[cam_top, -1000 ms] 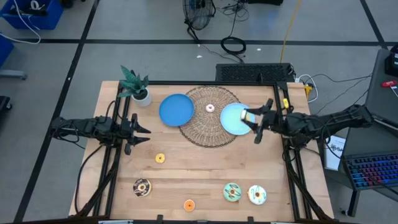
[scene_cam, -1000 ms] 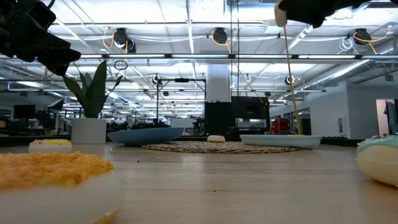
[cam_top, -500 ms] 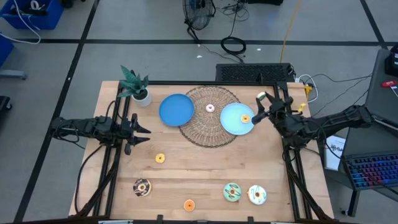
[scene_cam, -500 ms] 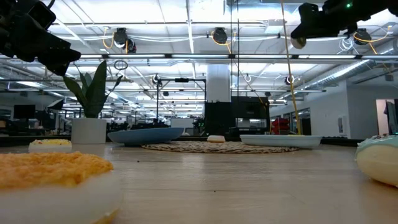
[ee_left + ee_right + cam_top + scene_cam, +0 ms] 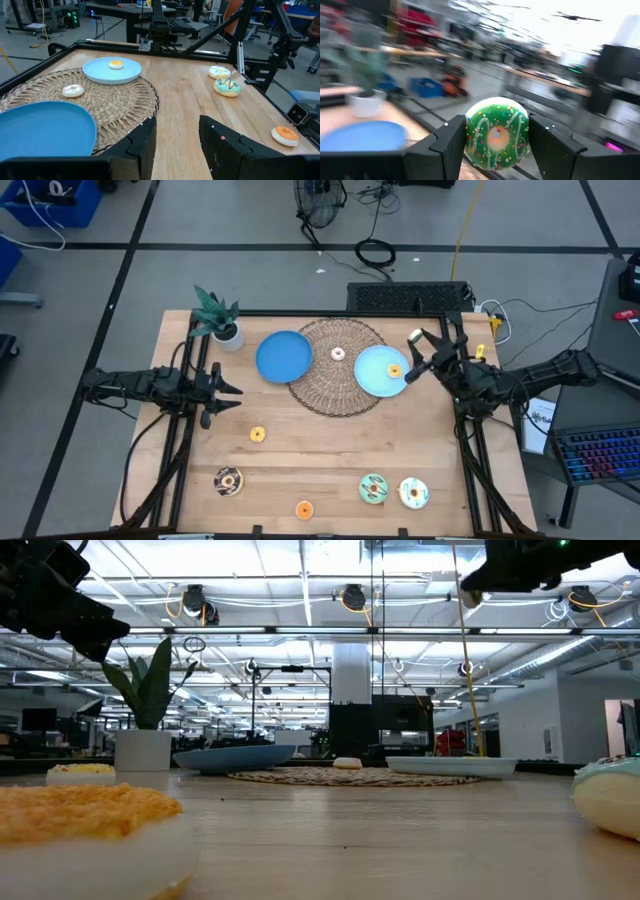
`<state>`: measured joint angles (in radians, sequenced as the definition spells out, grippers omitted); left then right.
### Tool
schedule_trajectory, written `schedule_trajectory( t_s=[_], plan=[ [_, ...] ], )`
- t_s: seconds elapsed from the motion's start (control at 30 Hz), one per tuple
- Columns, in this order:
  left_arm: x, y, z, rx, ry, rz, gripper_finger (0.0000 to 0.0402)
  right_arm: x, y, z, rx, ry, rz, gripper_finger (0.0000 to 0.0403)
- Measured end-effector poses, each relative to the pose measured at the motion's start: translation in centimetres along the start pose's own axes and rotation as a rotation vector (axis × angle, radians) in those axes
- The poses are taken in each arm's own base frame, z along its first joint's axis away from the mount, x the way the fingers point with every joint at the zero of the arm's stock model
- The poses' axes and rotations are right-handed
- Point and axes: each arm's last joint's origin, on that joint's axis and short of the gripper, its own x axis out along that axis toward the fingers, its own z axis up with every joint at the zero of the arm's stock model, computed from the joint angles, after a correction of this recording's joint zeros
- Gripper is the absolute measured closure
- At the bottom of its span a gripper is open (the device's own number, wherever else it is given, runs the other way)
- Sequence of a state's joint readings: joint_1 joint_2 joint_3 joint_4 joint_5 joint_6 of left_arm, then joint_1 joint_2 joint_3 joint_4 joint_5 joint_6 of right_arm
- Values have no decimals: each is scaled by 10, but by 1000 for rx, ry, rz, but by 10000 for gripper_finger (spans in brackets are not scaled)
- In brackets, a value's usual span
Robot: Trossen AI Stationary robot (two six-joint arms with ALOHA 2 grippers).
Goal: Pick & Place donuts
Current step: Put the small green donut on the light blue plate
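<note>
My right gripper (image 5: 418, 343) hovers by the right blue plate's (image 5: 372, 378) right rim, shut on a green-frosted sprinkled donut (image 5: 496, 134). A small orange donut (image 5: 393, 370) lies on that plate and a pink one (image 5: 337, 354) on the wicker mat (image 5: 340, 385). On the bare table lie a yellow donut (image 5: 257, 434), a chocolate one (image 5: 228, 481), an orange one (image 5: 304, 509), a green one (image 5: 373, 489) and a white one (image 5: 413, 493). My left gripper (image 5: 175, 145) waits open at the table's left side. My right gripper pinches the green donut's rim (image 5: 470, 135) between its two fingers (image 5: 451, 145), one on each side of the ring. The fingers point about level toward the table's left. The donut is lifted clear and stands on edge, frosted face toward the wrist camera.
A second blue plate (image 5: 283, 356) overlaps the mat's left side. A potted plant (image 5: 217, 315) stands at the far left corner. Black frame rails (image 5: 470, 450) run along both sides. Bare wood lies between the mat and the near row of donuts.
My right gripper has drawn back from above the right blue plate toward the table's right and far edge, turning as it went, the green donut still between its fingers. The orange donut on that plate, covered before, now shows.
</note>
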<state>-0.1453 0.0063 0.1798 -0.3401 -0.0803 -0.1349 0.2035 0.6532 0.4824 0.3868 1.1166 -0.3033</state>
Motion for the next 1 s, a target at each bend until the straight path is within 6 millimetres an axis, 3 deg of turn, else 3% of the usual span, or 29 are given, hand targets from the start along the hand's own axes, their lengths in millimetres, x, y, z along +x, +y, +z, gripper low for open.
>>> schedule_trajectory(
  t_s=[0.2, 0.6, 1.0],
  plan=[
    [0, 0, 0, 0, 0, 0, 252, 1, -9, 2, 61, -45, 118, 211],
    [0, 0, 0, 0, 0, 0, 252, -15, -50, -2, 160, -32, 56, 211],
    [0, 0, 0, 0, 0, 0, 252, -34, -79, -15, 219, -7, 51, 211]
  ],
)
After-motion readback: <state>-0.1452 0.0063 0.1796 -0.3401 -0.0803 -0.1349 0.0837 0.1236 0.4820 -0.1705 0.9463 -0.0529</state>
